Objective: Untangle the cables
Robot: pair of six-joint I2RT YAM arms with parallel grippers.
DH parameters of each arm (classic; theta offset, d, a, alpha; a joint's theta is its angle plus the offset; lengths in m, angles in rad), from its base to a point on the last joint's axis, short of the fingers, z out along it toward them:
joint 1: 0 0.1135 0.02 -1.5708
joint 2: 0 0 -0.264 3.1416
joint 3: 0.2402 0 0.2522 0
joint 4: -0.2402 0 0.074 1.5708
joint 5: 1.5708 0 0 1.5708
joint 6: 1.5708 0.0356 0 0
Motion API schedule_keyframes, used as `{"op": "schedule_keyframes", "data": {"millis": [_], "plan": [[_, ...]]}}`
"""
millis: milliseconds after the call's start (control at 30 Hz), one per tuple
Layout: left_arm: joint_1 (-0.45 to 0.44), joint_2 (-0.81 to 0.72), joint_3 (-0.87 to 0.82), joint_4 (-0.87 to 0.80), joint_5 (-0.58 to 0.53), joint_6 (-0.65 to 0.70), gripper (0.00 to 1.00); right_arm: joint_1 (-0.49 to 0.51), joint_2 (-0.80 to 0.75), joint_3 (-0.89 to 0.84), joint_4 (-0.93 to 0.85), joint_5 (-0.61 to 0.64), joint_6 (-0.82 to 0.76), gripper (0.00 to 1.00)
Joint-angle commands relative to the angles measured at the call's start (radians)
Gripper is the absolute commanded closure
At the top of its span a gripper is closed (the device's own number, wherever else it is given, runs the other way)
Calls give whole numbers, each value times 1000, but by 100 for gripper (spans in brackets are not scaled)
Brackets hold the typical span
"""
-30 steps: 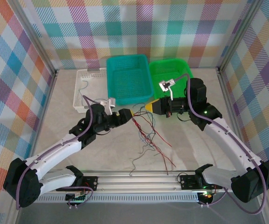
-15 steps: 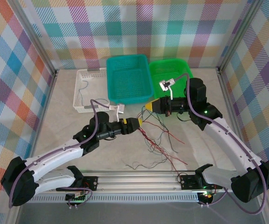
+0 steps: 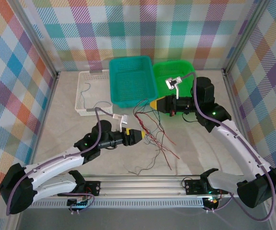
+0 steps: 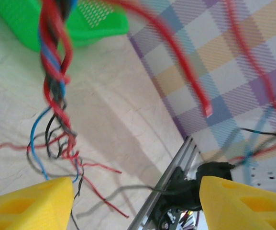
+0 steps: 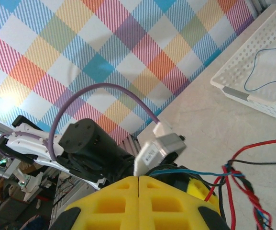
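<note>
- The left end effector is held well above the surface, near the centre, pointing right. In the left wrist view its yellow fingers stand wide apart with nothing gripped between them.
- The right end effector sits just in front of the green basket and points left. Its yellow fingers are pressed together, pinching the cables at the tip.
- From that grip a twisted red, blue and black strand hangs down. It fans into loose ends on the surface between the two arms.
- A teal basket stands left of the green one.
- A white basket further left holds one thin blue wire.
</note>
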Motion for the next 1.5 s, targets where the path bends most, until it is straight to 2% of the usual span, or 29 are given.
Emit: {"op": "schedule_keyframes", "data": {"millis": [0,233,367,433,500,567,633,733,767,933,967,1033,1067,1167,1233,1333,1467], "plan": [[-19,35,27,-13,-14,55,28,7,18,36,11,-66,-4,100],[-22,109,84,-40,-144,101,22,7,3,18,33,-125,8,100],[-27,164,112,24,-173,90,22,9,-1,15,37,-145,15,100],[-31,200,140,36,-175,84,25,10,-6,9,40,-148,14,100],[-32,227,161,44,-162,85,36,10,-10,7,37,-146,18,100],[-33,245,172,40,-155,84,57,10,-20,5,30,-130,13,100],[-34,242,173,26,-156,84,75,10,-31,7,-3,-81,-3,100],[-35,215,160,7,-151,81,95,8,-37,15,-87,59,-28,100],[-34,200,153,-2,-150,77,100,5,-34,16,-111,106,-34,100],[-35,122,144,-120,-205,35,100,-87,-8,-20,-173,291,49,100],[-33,115,151,-154,-216,19,100,-114,-3,-32,-176,292,61,98],[-28,120,181,-239,-223,-22,100,-151,6,-54,-185,289,48,68],[-22,131,202,-296,-231,-50,100,-153,10,-59,-202,304,27,57],[10,174,258,-440,-240,-147,100,-153,-3,-104,-162,231,4,43],[24,186,268,-466,-240,-188,100,-151,-42,-151,-92,146,2,37],[33,208,314,-510,-265,-216,100,-125,-138,-220,-34,140,-37,30],[38,253,403,-529,-243,-231,100,-67,-177,-259,-24,137,-83,29]]}}
